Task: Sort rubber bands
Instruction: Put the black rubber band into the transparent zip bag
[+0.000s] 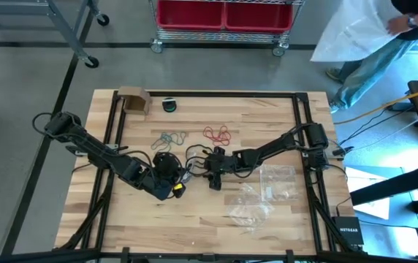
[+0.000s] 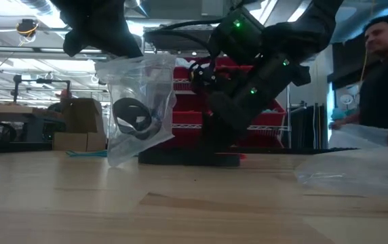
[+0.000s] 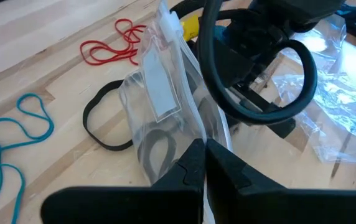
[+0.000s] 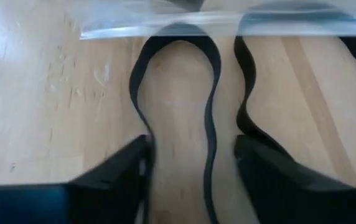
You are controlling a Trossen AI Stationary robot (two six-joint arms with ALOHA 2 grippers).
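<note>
Right now the left gripper (image 3: 204,163) is pinched tight on a clear bag (image 3: 163,102), holding it up near the middle of the desk (image 1: 194,219). Some black bands (image 3: 156,149) sit inside the bag. The right gripper (image 4: 192,163) is low over the desk just beside it, jaws wide apart, with a black rubber band (image 4: 177,93) lying flat between its fingers. Red bands (image 1: 217,134) and teal bands (image 1: 170,137) lie in two little heaps nearer the far edge. More empty bags (image 1: 264,191) lie toward the right edge.
</note>
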